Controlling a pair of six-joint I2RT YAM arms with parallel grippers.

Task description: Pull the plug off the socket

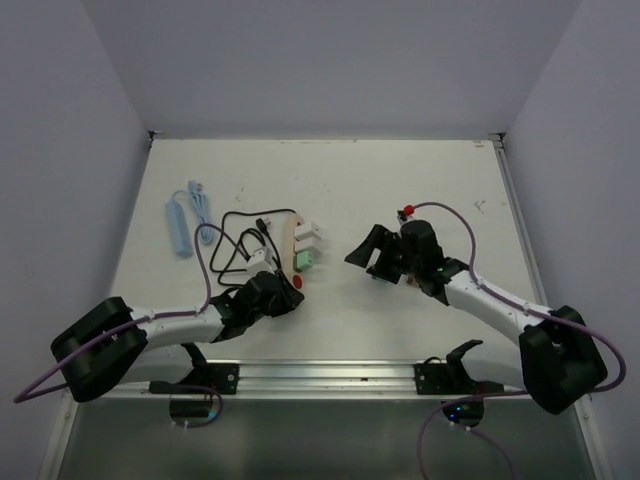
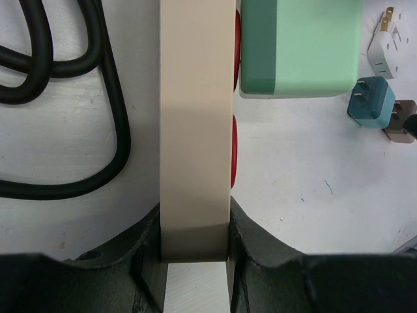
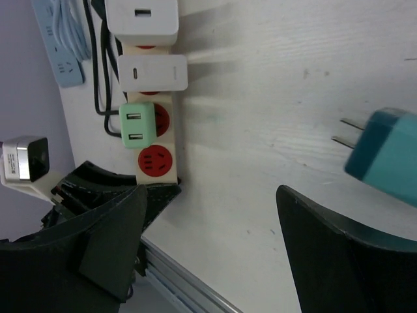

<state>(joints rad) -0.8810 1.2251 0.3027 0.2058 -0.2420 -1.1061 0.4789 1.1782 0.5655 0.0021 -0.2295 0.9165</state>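
The left claw (image 2: 195,225) is pinching the near end of the socket (image 2: 195,117), one finger pressing each long side of the beige strip. The socket is sitting left of centre on the desk (image 1: 400,180), running from near to far and standing on its long edge, its red outlets facing right. A green adapter (image 3: 137,124) is occupying one outlet, and two white chargers (image 3: 153,72) are filling the outlets beyond it. The nearest red outlet (image 3: 155,160), just past the left claw, is showing bare. The socket's black cord (image 2: 111,98) is looping on the desk to the left of the strip.

To the right, well apart from the socket, the right claw (image 3: 210,195) is hanging with its fingers spread wide and gripping nothing. The teal plug (image 3: 384,160) is showing just beside its right finger, free of the socket, two prongs exposed and blurred in the wrist view. A loose white plug (image 2: 389,42) is lying on the desk just beyond it. A light blue power strip (image 1: 178,225) is lying near the far left edge.
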